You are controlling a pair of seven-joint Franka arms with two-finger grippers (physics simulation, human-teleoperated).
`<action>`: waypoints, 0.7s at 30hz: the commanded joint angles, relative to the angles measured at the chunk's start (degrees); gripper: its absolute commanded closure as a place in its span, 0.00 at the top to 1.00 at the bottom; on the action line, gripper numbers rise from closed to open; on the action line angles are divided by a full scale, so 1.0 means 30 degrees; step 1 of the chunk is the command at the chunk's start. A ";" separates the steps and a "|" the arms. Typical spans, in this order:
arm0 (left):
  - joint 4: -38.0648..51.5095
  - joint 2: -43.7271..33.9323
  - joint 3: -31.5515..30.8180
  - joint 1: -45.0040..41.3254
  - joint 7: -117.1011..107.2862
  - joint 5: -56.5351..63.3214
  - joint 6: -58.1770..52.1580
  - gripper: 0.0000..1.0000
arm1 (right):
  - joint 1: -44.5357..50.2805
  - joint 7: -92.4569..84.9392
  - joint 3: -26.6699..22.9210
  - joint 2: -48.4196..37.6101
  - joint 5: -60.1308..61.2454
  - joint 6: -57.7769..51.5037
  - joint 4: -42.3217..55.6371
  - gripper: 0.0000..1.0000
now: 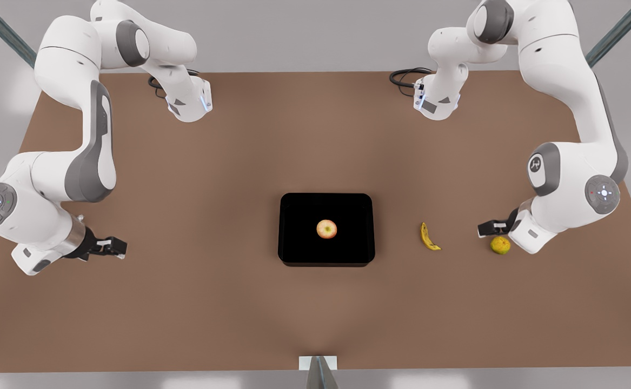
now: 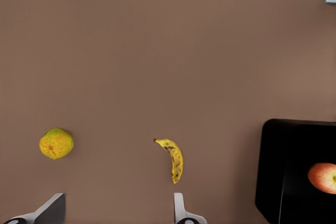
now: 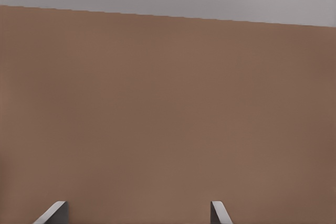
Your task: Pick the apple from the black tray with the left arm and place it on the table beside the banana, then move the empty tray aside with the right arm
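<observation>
The pinkish-red and yellow apple (image 1: 326,229) (image 2: 324,178) lies in the middle of the glossy black tray (image 1: 293,216) (image 2: 283,171) at the centre of the brown table (image 1: 212,162). On the table, toward the front view's right of the tray, lies the spotted banana (image 1: 429,237) (image 2: 174,159). My left gripper (image 1: 485,229) (image 2: 115,216) hovers farther to the front view's right, open and holding nothing, beyond the banana from the tray. My right gripper (image 1: 118,247) (image 3: 136,216) waits open at the front view's left, well apart from the tray.
A duller yellow-green round fruit (image 1: 500,245) (image 2: 56,143) rests on the table just under the left gripper's wrist. The two arm bases (image 1: 188,102) (image 1: 437,100) stand at the far side. Bare tabletop lies between tray and banana.
</observation>
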 commanded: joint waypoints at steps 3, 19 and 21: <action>0.0027 -0.0011 -0.0019 -0.0467 -0.0806 0.0281 0.0565 1.00 | 0.0001 -0.0540 0.0010 -0.0028 0.0008 0.0458 0.0010 1.00; -0.0384 0.3299 -0.0195 -1.0986 -1.5717 0.1777 0.5428 1.00 | 0.0030 -0.0569 0.0039 -0.0028 -0.0022 0.0253 -0.0019 1.00; -0.0296 0.3475 -0.0224 -1.1338 -1.6420 0.1572 0.5779 1.00 | 0.0030 -0.0569 0.0039 -0.0028 -0.0022 0.0253 -0.0019 1.00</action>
